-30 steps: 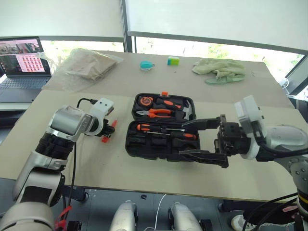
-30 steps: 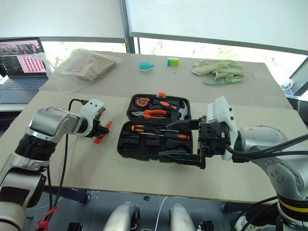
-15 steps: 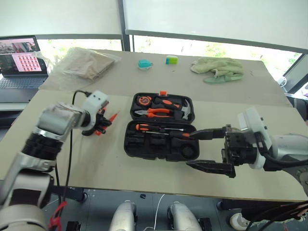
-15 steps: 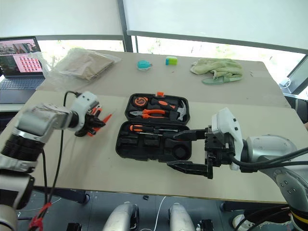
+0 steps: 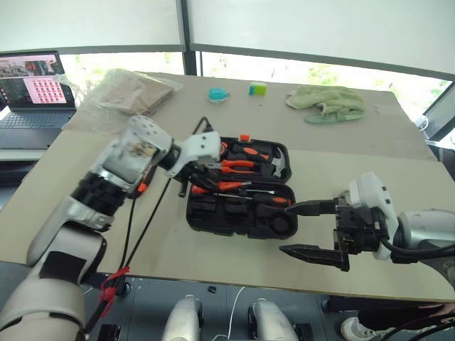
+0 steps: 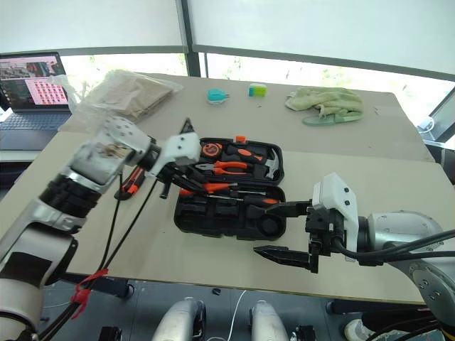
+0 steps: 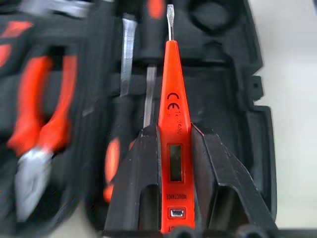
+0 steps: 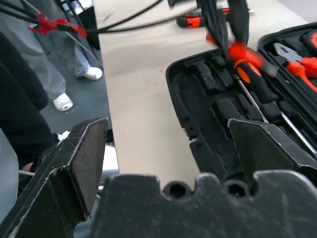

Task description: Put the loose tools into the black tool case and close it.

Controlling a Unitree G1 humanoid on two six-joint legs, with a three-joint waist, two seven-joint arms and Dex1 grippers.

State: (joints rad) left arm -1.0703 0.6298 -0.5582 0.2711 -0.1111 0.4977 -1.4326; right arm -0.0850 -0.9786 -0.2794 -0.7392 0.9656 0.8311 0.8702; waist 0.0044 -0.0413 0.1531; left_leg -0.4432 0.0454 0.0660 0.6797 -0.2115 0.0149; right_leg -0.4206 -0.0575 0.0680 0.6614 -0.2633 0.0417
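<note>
Two arms out over the desk. Head views: my left gripper hangs above the open black tool case, near its left end, tilted down toward the recesses so I can drop its load straight in. The case sits mid-desk, both halves flat, lid half holding the pliers and hammer, near half holding two black-and-orange screwdrivers. A utility knife lies on the desk left of the case, partly behind my forearm. My right gripper waits off the case's front right corner, fingers spread wide, empty, clear of the rim. Bare desk in front and right of the case.

Left wrist view: my fingers are clamped on the slim orange screwdriver, tip forward, lined up along the near half's long slots beside the steel shafts.

Right wrist view: the case's front edge and empty recesses sit between my open fingers; a person's legs stand past the desk edge, so I judge swings that way risky.
</note>
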